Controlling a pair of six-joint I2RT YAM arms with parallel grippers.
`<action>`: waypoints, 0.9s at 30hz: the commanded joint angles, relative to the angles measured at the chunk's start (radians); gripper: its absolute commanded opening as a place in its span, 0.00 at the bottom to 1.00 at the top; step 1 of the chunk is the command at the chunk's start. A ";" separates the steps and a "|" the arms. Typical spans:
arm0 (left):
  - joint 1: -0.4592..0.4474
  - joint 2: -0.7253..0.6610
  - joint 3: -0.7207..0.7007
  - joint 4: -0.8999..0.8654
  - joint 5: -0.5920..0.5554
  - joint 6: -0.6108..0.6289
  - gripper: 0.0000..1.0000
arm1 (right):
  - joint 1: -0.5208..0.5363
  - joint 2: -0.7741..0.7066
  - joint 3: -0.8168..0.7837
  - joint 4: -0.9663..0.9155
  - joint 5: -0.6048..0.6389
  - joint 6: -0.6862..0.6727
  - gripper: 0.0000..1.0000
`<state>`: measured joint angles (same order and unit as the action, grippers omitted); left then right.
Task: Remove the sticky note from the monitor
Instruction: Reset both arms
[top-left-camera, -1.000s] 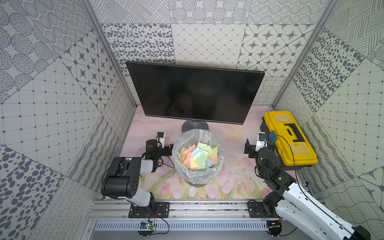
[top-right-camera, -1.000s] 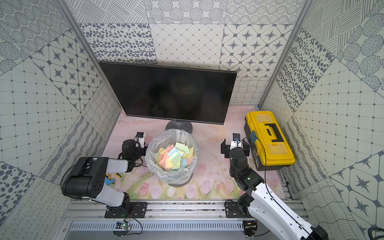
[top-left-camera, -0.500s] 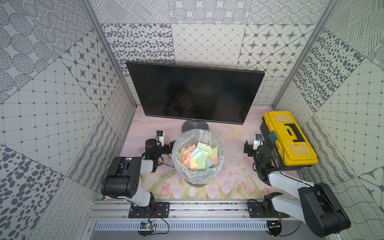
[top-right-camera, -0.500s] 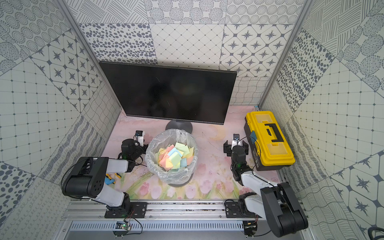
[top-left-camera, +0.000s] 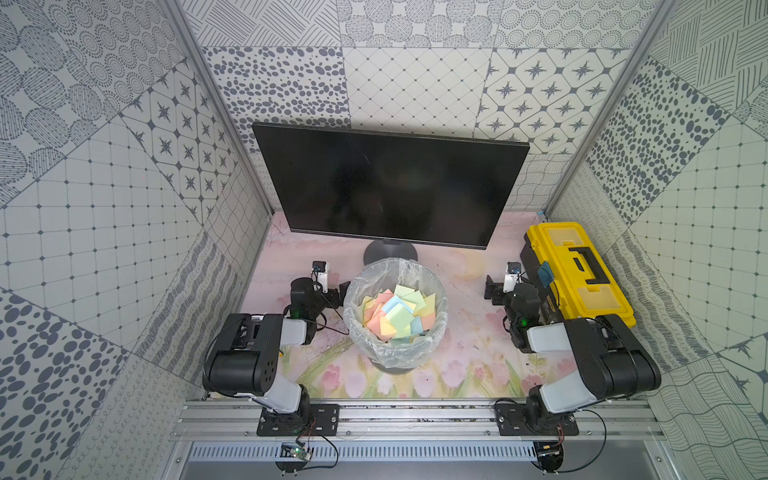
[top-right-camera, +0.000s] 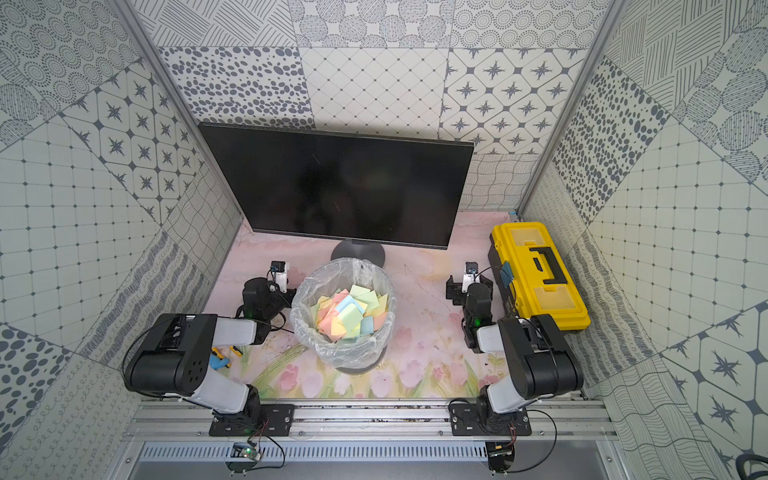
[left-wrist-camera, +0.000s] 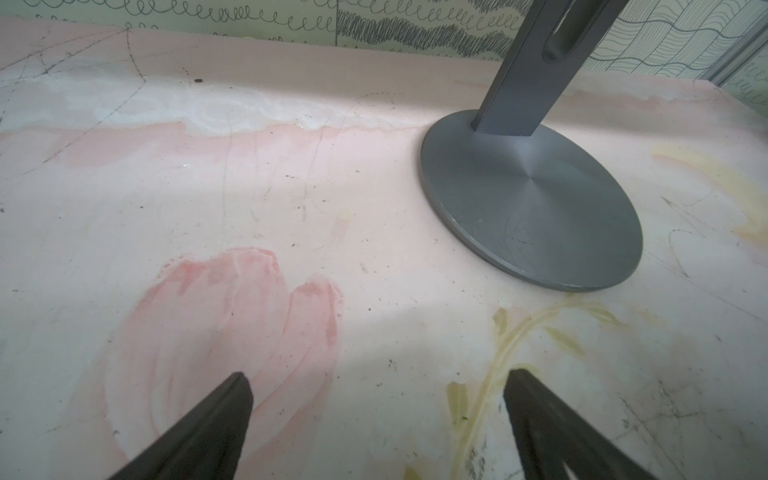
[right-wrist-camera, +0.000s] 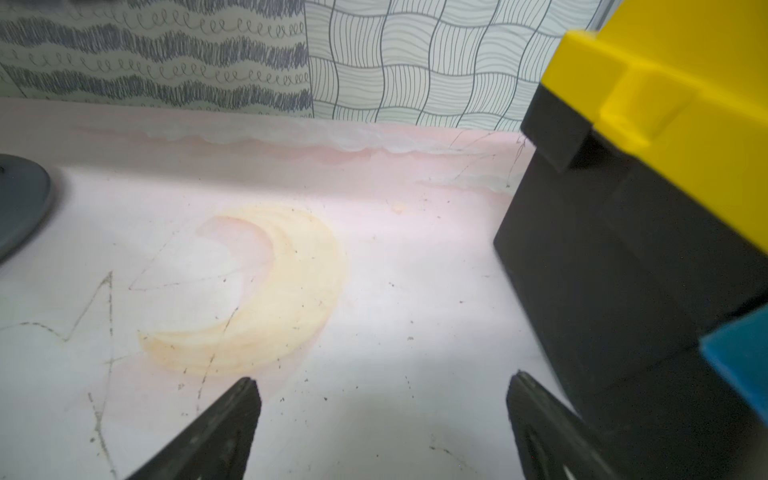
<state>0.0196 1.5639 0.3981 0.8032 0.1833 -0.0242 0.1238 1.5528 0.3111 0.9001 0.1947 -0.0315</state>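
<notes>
Monitor stands at the table's back edge, about mid-width, screen dark & blank, facing the arms. Left gripper: jaws spread wide, nothing btwn them, low over the pink table, w/ the monitor's round grey stand base ahead & apart. Right gripper: likewise wide apart & empty, low over the table, just beside the yellow toolbox; can't tell if a finger touches its black wall. Left arm & right arm sit folded low by the front edge, either side of the bin. Bin is mid-table, just in front of the stand base, lined w/ a clear bag, holding a heap of coloured paper squares. Toolbox lies along the right edge, toward the back right corner.
</notes>
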 joint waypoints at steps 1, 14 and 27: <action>-0.002 0.004 0.000 0.059 0.002 -0.010 0.99 | -0.040 -0.002 0.083 -0.024 -0.075 0.032 0.97; -0.003 0.003 0.000 0.059 0.002 -0.011 0.99 | -0.080 -0.002 0.098 -0.064 -0.144 0.057 0.97; -0.001 0.004 0.000 0.061 0.002 -0.010 0.99 | -0.080 -0.002 0.098 -0.063 -0.144 0.057 0.97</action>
<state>0.0196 1.5639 0.3981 0.8032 0.1833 -0.0246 0.0433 1.5562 0.4042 0.8112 0.0559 0.0189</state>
